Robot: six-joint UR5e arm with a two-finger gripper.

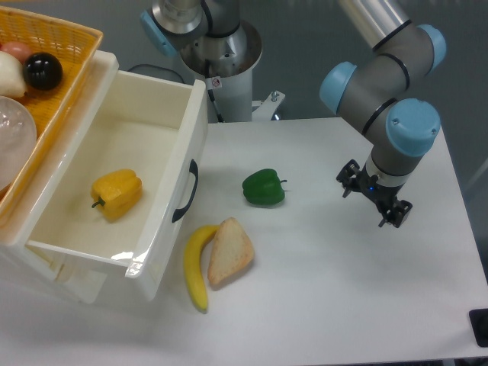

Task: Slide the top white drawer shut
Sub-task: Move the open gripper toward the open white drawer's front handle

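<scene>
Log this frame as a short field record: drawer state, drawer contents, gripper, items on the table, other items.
drawer state: top white drawer pulled out, open
drawer contents: yellow bell pepper
gripper: gripper above the table's right side, fingers spread, holding nothing, apart from the drawer
table items: green bell pepper; banana touching a bread slice, near the drawer front
other: orange basket on the cabinet, holding a black ball

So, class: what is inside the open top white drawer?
Inside the top white drawer lies one yellow bell pepper on the bare white floor. The rear left part is hidden under the orange basket, so anything there cannot be seen.
</scene>
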